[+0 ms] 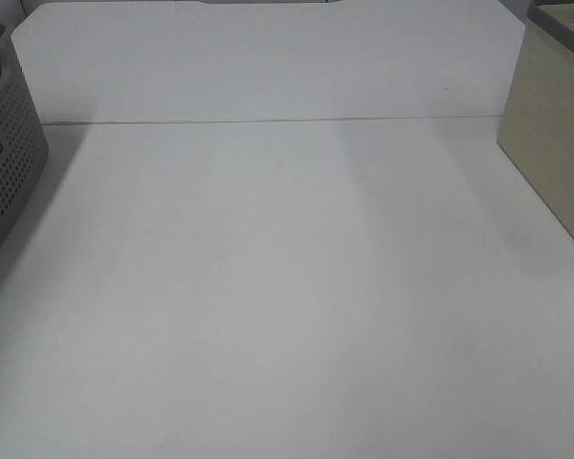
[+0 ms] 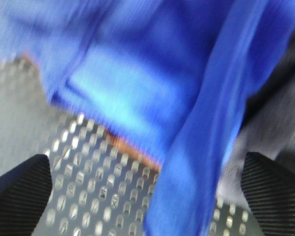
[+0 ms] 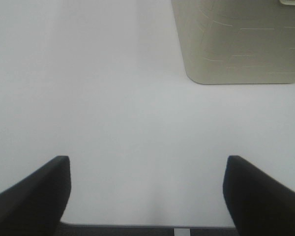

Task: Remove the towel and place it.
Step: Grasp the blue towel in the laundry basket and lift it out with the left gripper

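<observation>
The towel [image 2: 137, 83], a royal-blue plush cloth, shows only in the blurred left wrist view. It lies bunched inside the grey perforated basket [image 2: 88, 191], and one fold runs down between the fingers. My left gripper [image 2: 145, 162] is open just over it, with its fingers [image 2: 19, 196] wide apart on either side and not closed on the cloth. My right gripper [image 3: 147, 160] is open and empty above the bare white table [image 3: 113, 98]. Neither gripper shows in the exterior high view.
The grey perforated basket [image 1: 5, 153] stands at the table's left edge. A beige box [image 1: 555, 124] stands at the right, and also shows in the right wrist view [image 3: 241, 39]. An orange edge [image 2: 125, 145] and grey cloth [image 2: 280, 113] lie by the towel.
</observation>
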Tool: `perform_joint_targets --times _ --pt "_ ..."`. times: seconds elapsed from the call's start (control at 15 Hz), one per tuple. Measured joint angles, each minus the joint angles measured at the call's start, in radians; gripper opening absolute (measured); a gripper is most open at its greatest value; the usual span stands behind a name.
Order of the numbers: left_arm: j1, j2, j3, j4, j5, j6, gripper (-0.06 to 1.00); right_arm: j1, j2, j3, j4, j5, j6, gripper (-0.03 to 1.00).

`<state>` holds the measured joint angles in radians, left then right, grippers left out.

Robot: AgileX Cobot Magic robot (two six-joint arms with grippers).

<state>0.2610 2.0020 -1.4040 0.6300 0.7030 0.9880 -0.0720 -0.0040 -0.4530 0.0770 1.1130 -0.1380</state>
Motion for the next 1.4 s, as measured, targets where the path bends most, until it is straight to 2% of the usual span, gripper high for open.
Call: perform_joint_targets --times 0.07,0.13,0.2,0.27,0.4,0.47,0.6,0.93,1.4 --pt "-0.009 0.009 0.0 0.001 0.0 0.0 0.96 0.0 0.0 0.0 0.0 0.0 0.0 0.79" --pt "-0.015 0.011 0.0 0.007 0.003 0.0 0.89 0.0 0.0 0.0 0.0 0.0 0.0 0.79" --pt "-0.018 0.011 0.0 0.02 0.014 0.0 0.77 0.0 0.0 0.0 0.0 0.0 0.0 0.79" --pt "-0.018 0.011 0.0 0.035 0.037 0.0 0.58 0.0 0.0 0.0 0.0 0.0 0.0 0.79" --pt "-0.018 0.011 0.0 0.082 0.069 -0.042 0.14 0.0 0.0 0.0 0.0 0.0 0.0 0.79" --pt "-0.018 0.011 0.0 0.101 0.07 -0.082 0.03 0.0 0.0 0.0 0.0 0.0 0.0 0.79" --pt "-0.018 0.011 0.0 0.113 0.052 -0.126 0.0 0.0 0.0 0.0 0.0 0.0 0.0 0.79" --pt "-0.018 0.009 -0.004 0.097 0.062 -0.147 0.0 0.0 0.0 0.0 0.0 0.0 0.0 0.79" --pt "-0.107 -0.237 -0.201 -0.093 0.16 -0.162 0.0 0.0 0.0 0.0 0.0 0.0 0.0 0.79"
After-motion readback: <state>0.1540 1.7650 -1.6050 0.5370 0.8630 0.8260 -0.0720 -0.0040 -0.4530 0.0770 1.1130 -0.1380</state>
